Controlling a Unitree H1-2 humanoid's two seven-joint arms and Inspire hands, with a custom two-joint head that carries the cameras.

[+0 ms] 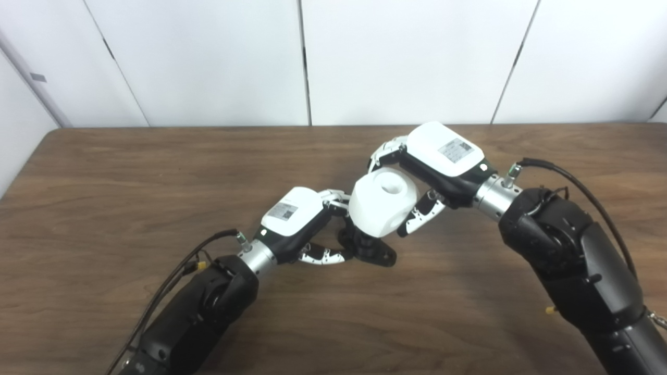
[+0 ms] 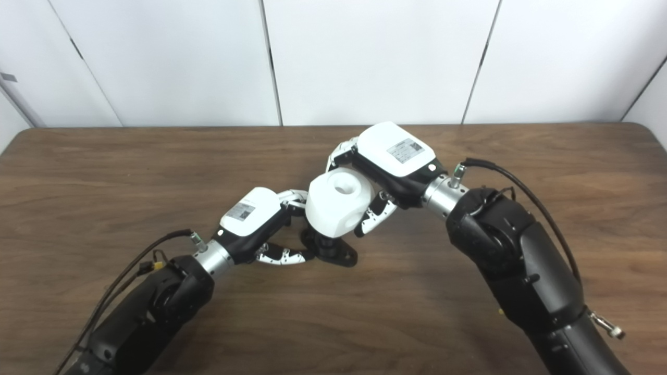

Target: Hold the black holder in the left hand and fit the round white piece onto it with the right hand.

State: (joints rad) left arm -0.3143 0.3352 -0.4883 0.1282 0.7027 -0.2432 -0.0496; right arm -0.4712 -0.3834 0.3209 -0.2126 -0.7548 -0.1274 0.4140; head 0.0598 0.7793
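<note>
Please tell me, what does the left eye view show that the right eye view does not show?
The left eye view shows more of the wall at the far left. Only the right eye view shows the table's far right corner and a silver fitting on the right forearm. Both show the left hand gripping the black holder on the table, and the right hand holding the round white piece on top of it.

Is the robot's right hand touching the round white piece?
Touching. In the left eye view the right hand wraps the round white plastic piece, with fingers pressed against its side and no gap.
</note>
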